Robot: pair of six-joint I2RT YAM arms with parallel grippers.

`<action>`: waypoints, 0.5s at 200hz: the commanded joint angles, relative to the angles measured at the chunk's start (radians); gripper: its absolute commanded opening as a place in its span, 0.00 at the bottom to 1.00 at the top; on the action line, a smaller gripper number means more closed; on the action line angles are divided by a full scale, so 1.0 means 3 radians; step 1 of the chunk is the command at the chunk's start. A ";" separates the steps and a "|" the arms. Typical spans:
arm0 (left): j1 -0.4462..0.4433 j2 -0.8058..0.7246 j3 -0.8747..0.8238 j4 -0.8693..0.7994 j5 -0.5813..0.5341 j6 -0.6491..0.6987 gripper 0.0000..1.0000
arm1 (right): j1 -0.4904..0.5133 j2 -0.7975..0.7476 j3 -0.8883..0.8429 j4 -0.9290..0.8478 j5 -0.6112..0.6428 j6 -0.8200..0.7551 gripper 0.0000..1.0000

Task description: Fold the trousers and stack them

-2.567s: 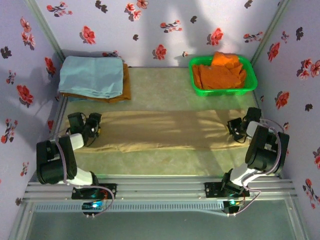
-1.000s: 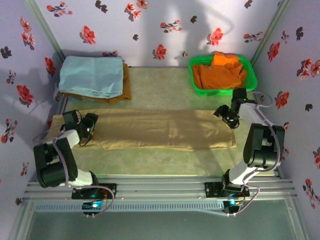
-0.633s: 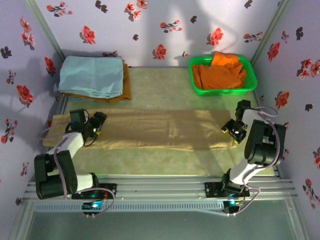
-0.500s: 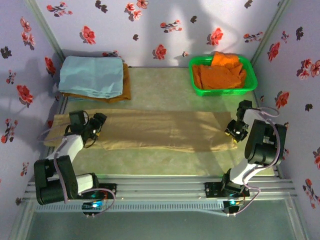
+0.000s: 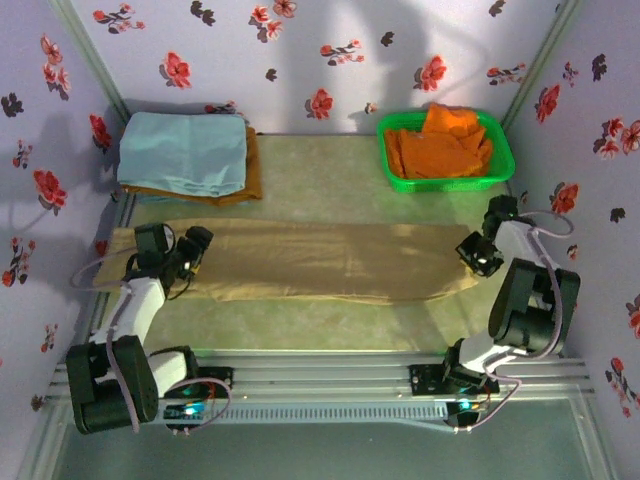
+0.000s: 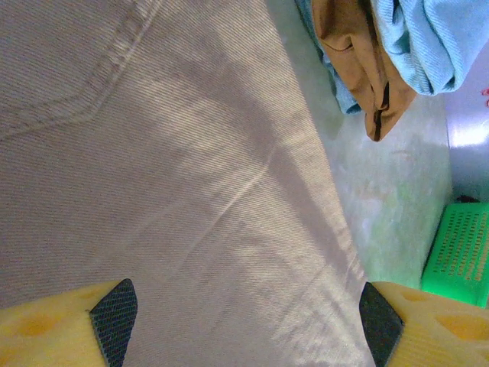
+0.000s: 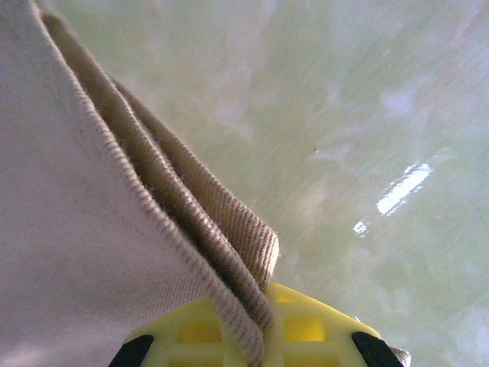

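Since one second ago the right gripper has moved from the far edge of the trousers to their right end and has closed there. The right end of the cloth now lies slightly further right. The left gripper has shifted only slightly, and its opening is slightly wider.

1. Trousers: one pair. They lie flat on the table as a long band running left to right, between the two arms.
2. Grippers: two.
   - Right gripper: pressed together on the hem at the right end of the trousers. In the right wrist view the layered hem edge runs down between the yellow fingers.
   - Left gripper: spread wide over the left end of the trousers. In the left wrist view its two dark pads sit well apart, with plain cloth and a stitched seam between and beyond them. Contact with the cloth cannot be determined.
3. Basket: one, green, at the far right of the table, apart from the trousers. It holds a pile of orange garments; their number cannot be determined.
4. Stack at the far left: one blue cloth folded on top of one brown cloth, whose edge shows along the near and right sides, with more blue cloth beneath.
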 commanded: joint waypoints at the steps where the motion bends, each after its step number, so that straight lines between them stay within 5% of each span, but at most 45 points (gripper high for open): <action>1: -0.0068 -0.0029 0.0061 -0.0143 0.0070 0.0147 0.80 | 0.0170 -0.0223 0.0237 -0.0174 0.0117 0.0131 0.00; 52: -0.0090 0.0181 0.0179 -0.0153 0.0041 0.0210 0.80 | 0.1859 -0.0139 0.0942 -0.0527 0.0655 0.0515 0.00; 100: -0.0086 0.0340 0.0179 -0.0034 0.0072 0.0150 0.81 | 0.3094 0.0468 0.1722 -0.0530 0.0874 0.0948 0.00</action>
